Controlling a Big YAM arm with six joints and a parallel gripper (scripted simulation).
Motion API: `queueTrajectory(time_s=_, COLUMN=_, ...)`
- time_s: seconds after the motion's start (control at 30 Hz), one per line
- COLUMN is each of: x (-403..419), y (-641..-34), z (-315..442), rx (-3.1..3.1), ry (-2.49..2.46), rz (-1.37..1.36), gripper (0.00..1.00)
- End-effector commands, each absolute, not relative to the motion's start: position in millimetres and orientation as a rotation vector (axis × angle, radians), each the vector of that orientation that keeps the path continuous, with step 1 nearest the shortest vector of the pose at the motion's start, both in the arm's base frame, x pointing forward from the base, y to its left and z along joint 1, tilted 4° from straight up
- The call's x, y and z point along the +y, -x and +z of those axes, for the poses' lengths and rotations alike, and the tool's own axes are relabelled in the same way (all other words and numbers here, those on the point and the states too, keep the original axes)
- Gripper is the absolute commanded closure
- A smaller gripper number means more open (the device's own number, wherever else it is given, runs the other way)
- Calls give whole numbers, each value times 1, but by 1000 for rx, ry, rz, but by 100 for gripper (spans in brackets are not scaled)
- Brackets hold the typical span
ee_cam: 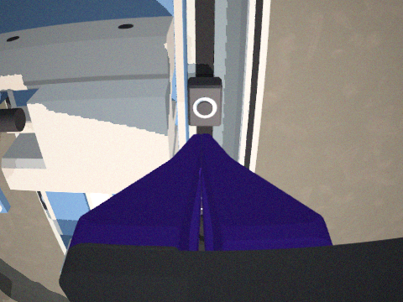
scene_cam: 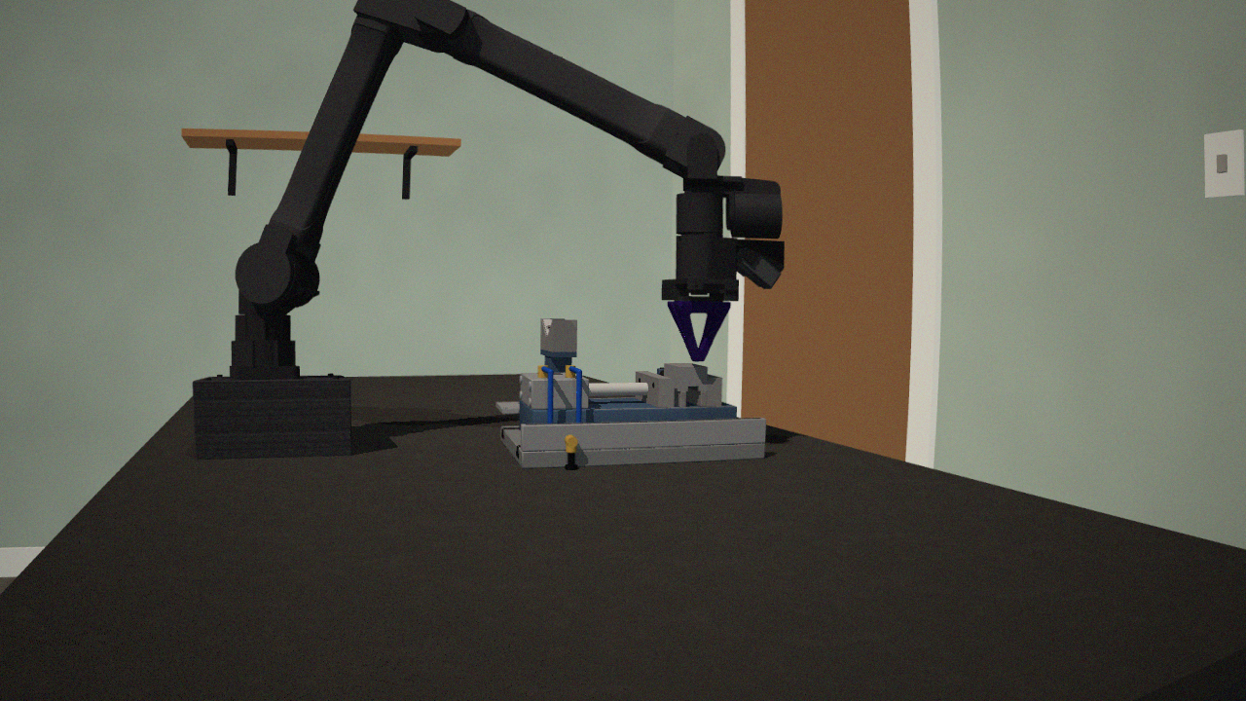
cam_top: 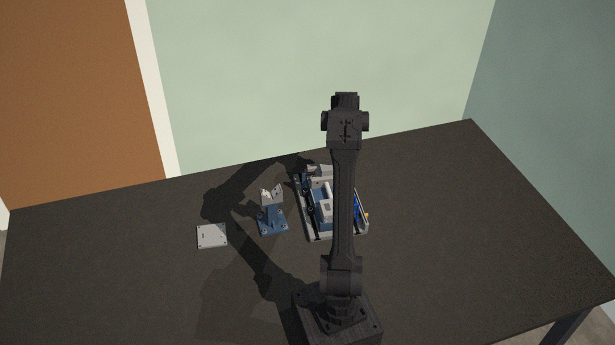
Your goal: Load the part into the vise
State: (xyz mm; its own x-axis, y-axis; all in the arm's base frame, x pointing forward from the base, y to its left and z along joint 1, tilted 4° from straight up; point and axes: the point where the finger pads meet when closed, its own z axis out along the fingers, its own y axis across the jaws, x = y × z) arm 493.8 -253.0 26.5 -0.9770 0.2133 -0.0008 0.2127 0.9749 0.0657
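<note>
My gripper (scene_cam: pixel 697 355) (ee_cam: pixel 201 148) is shut and empty. It points straight down just above the far end of the vise (cam_top: pixel 312 233) (scene_cam: pixel 644 433), over its side rail. The arm hides the gripper in the top view. In the wrist view a pale block (ee_cam: pixel 96 146), which I take for the part, lies between the jaws. Its long side lies along the grey fixed jaw (ee_cam: pixel 84 56), and its top face shows no slot. A short dark rod, the work stop (ee_cam: pixel 12 117), points at its left end; I cannot tell whether they touch. My fingertips are just right of the block's other end.
The grey infeed plate (cam_top: pixel 211 235) lies bare left of the vise. The V-block (cam_top: pixel 270 203) (scene_cam: pixel 557 335) stands empty between them. A small dark slider with a white ring (ee_cam: pixel 204 106) sits on the rail just ahead of my fingertips. The air cylinder (scene_cam: pixel 544 396) with blue hoses is at the near end.
</note>
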Motion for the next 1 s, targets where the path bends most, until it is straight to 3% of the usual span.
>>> queueTrajectory(time_s=0.0, x=-250, y=-503, z=20, rx=3112, ry=-330, rz=102, gripper=100)
queueTrajectory(time_s=0.97, x=-249, y=-502, z=19, rx=3114, ry=-333, rz=104, gripper=100)
